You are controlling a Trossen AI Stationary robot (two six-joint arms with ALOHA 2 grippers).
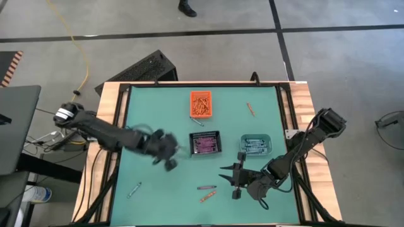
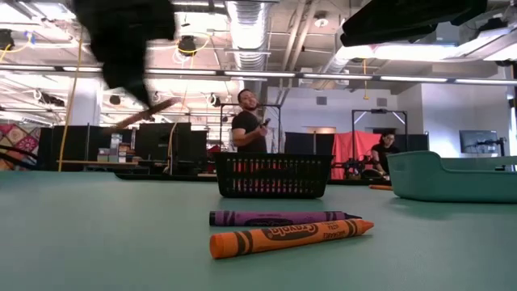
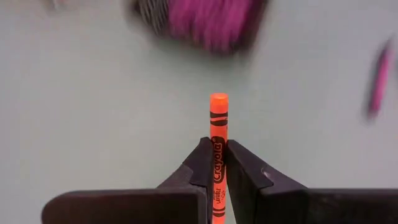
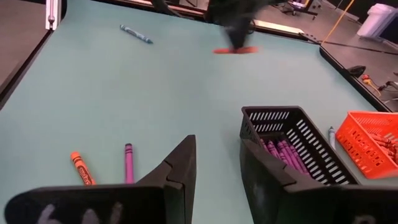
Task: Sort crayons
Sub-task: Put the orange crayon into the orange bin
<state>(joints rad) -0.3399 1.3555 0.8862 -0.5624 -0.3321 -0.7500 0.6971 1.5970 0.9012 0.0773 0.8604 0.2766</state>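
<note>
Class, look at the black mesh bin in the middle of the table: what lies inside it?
The black mesh bin holds a layer of purple crayons lying side by side. Whatever sits beneath them, and the bin's floor, is covered.

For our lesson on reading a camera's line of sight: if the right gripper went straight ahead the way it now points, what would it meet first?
Probably the bare mat; the black mesh basket of purple crayons lies off to one side of the open right gripper's line; depth is uncertain.
</note>
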